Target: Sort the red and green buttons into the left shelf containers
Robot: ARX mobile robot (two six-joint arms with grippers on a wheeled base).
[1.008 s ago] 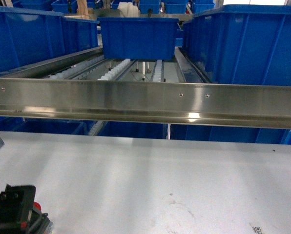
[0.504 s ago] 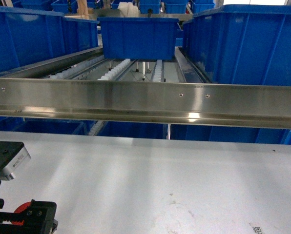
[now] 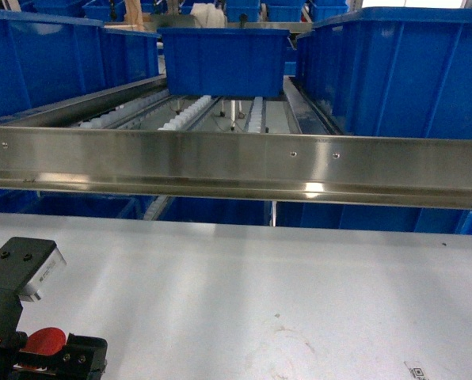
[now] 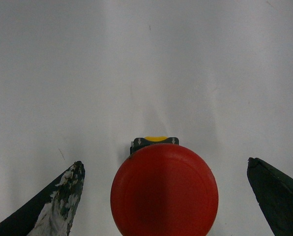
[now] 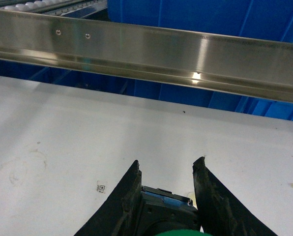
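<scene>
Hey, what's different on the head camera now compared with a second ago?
The left arm's pincer has come down further into view at the lower left and shifted right, with the red button between its fingers. In the wrist view its fingers stand wide of the cap, not touching. The steel rail, blue bins and white table look unchanged.

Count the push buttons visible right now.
2. The red button sits between the open left end effector's fingers; the green button, mostly hidden, is held in the right end effector. Others may lie outside view.
</scene>
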